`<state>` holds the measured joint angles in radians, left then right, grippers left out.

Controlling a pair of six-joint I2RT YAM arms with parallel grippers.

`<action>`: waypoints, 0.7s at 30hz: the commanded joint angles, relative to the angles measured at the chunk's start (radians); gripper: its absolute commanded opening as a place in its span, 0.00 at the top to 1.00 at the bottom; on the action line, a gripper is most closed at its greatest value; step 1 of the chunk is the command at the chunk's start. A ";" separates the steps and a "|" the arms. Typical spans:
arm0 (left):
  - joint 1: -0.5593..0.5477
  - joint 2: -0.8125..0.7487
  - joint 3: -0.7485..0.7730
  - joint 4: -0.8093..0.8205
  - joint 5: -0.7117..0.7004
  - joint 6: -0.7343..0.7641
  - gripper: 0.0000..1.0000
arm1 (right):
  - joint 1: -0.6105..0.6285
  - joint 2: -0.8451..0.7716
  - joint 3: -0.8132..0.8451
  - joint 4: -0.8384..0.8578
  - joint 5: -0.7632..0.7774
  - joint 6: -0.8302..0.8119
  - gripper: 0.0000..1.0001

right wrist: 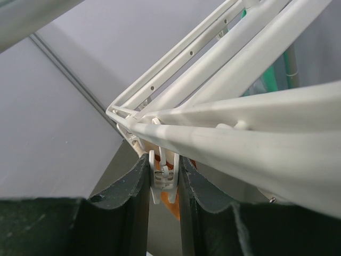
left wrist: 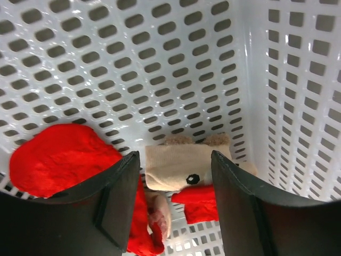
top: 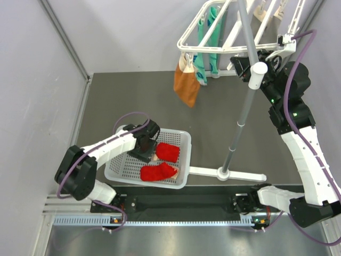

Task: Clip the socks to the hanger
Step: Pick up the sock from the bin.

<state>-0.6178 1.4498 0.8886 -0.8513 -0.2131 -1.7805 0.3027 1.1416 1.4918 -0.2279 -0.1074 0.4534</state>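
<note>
Two red socks (top: 167, 151) (top: 157, 172) lie in the white basket (top: 184, 140). My left gripper (top: 145, 152) reaches down into the basket. In the left wrist view it (left wrist: 176, 178) stands open, straddling the tan cuff (left wrist: 181, 162) of one red sock; another red sock (left wrist: 58, 160) lies to the left. The white hanger (top: 213, 48) stands on a grey pole (top: 242, 114), with mint-green socks (top: 203, 29) hanging from it. My right gripper (top: 246, 68) is up at the frame. In the right wrist view it (right wrist: 163, 170) is shut on a dangling white clip (right wrist: 162, 182) under the hanger's bars (right wrist: 240, 138).
An orange-brown sock (top: 186, 85) hangs from the hanger's left corner. The pole's white foot (top: 234, 174) lies on the dark table just right of the basket. Grey walls enclose the table at the back and left.
</note>
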 commanded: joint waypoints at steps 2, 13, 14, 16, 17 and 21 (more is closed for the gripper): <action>0.004 0.009 -0.001 0.058 0.040 -0.007 0.41 | 0.003 0.004 -0.019 -0.096 -0.068 -0.015 1.00; 0.004 0.026 -0.050 0.136 0.109 -0.028 0.37 | 0.004 0.006 -0.028 -0.088 -0.075 -0.010 1.00; 0.004 0.030 -0.051 0.143 0.113 -0.028 0.37 | 0.004 0.004 -0.028 -0.088 -0.077 -0.010 1.00; 0.004 0.049 -0.060 0.165 0.121 -0.028 0.41 | 0.003 0.006 -0.028 -0.091 -0.074 -0.012 1.00; 0.004 0.052 -0.063 0.176 0.126 -0.027 0.44 | 0.003 0.006 -0.025 -0.091 -0.072 -0.010 1.00; 0.004 0.052 -0.092 0.230 0.103 -0.003 0.78 | 0.003 0.003 -0.024 -0.096 -0.069 -0.016 1.00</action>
<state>-0.6159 1.4990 0.8211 -0.6807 -0.1036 -1.7882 0.3027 1.1416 1.4914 -0.2279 -0.1078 0.4530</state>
